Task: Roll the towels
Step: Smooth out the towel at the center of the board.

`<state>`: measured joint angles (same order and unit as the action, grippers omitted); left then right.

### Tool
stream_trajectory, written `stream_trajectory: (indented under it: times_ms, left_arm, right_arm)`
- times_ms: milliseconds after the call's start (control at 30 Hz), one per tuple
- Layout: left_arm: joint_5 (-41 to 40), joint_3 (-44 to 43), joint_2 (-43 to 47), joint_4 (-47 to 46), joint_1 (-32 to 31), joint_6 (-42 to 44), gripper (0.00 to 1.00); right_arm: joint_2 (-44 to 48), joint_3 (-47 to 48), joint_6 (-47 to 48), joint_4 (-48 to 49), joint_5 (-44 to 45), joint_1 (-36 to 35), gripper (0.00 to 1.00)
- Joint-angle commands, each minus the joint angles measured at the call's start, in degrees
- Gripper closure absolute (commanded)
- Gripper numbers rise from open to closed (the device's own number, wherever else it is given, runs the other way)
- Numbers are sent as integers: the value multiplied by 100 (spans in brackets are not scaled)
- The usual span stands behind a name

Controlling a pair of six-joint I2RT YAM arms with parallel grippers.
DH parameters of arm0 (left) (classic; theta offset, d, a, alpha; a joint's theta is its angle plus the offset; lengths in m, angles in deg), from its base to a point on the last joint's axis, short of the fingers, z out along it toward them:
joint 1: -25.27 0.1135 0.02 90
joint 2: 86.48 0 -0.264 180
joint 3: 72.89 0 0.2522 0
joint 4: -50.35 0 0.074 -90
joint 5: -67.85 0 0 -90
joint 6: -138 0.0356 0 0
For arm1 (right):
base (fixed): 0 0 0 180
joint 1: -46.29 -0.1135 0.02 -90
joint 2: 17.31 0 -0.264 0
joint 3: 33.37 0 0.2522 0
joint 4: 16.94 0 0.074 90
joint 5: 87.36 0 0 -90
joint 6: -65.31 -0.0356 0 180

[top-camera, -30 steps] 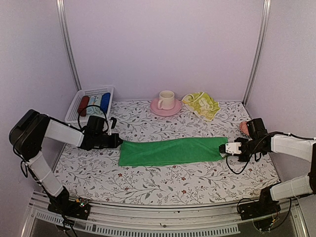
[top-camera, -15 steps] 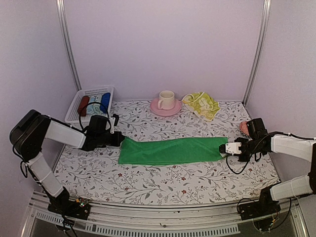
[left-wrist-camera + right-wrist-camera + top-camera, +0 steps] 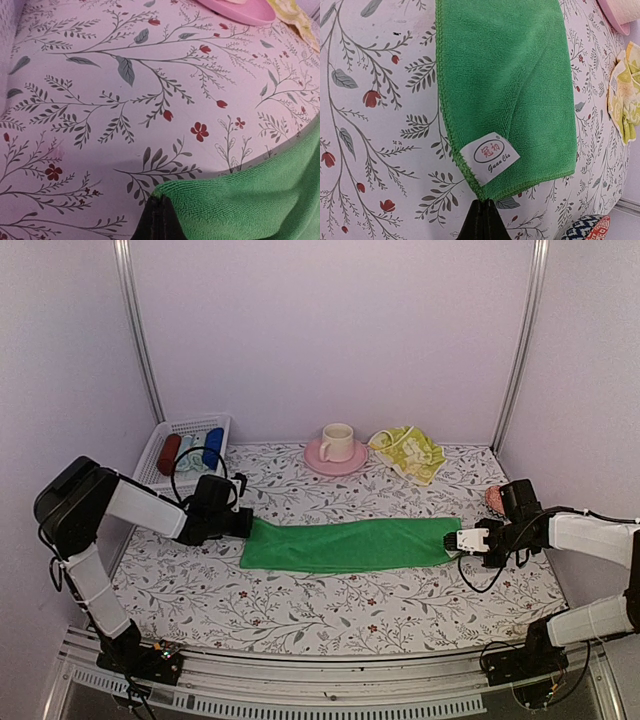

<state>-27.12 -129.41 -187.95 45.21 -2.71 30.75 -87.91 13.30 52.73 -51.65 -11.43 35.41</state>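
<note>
The bright green towel [image 3: 345, 545] lies folded into a long strip across the middle of the table. My left gripper [image 3: 247, 525] is shut on its far-left corner; in the left wrist view the green towel [image 3: 250, 200] rises slightly from the pinched tip of the left gripper [image 3: 161, 202]. My right gripper [image 3: 452, 538] is shut on the right end, and the right gripper [image 3: 484, 202] pinches the corner of the green towel [image 3: 510, 75] beside its white label [image 3: 490, 155]. The pale yellow towel [image 3: 408, 451] lies crumpled at the back.
A white basket [image 3: 148, 462] at the back left holds a dark red roll [image 3: 169, 453], a pale blue roll and a deep blue roll [image 3: 212, 447]. A cream cup on a pink saucer [image 3: 337, 462] stands at the back centre. A patterned object [image 3: 494, 497] lies beside the right arm.
My left gripper has moved a little right and toward the back, carrying the green towel's left corner with it. The right arm has stayed still.
</note>
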Motion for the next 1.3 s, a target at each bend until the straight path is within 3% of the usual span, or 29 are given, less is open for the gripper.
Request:
stream_trajectory:
  times_ms: [0, 367, 1133, 1267]
  left_arm:
    - [-514, -269, -146, 417, -66, 34, 100]
    - [-811, -663, -370, 1195, -66, 10, 100]
    - [-1115, -997, -704, 1635, 48, 143, 100]
    - [-1059, -984, -575, 1635, 48, 144, 96]
  right_arm:
    - [67, -49, 35, -10, -10, -46, 97]
    - [126, -80, 161, -165, 32, -46, 97]
    - [194, -394, 660, -219, 379, -182, 98]
    - [212, -322, 552, -208, 341, -251, 89]
